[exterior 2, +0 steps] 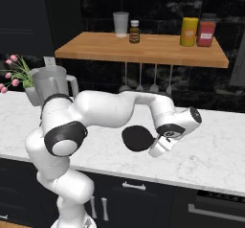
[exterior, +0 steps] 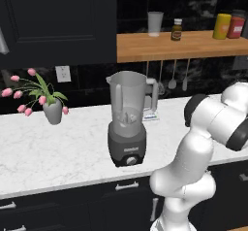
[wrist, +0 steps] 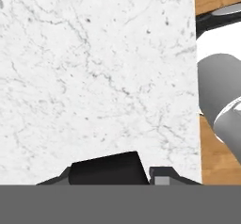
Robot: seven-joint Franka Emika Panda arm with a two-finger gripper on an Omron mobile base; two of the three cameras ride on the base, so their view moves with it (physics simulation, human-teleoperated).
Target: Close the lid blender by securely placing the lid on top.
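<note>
The blender (exterior: pixel 128 123) stands mid-counter, a dark grey base under a tall translucent jar with nothing over its rim. From the right base view its jar (exterior 2: pixel 50 83) shows behind my arm's shoulder. The lid (exterior 2: pixel 138 138), a round black disc, hangs just above the marble to the blender's right, and my gripper (exterior 2: pixel 152 142) is shut on its edge. In the hand view the lid (wrist: pixel 106 168) shows as a dark slab at the bottom, beside one fingertip (wrist: pixel 161 177), with white counter beyond.
A vase of pink flowers (exterior: pixel 53 109) stands left of the blender. The wooden shelf (exterior: pixel 193 45) above carries a pale cup (exterior: pixel 155 23), a bottle and two jars. Utensils (exterior: pixel 172 77) hang under it. The counter's front edge (exterior 2: pixel 191 181) runs near the gripper.
</note>
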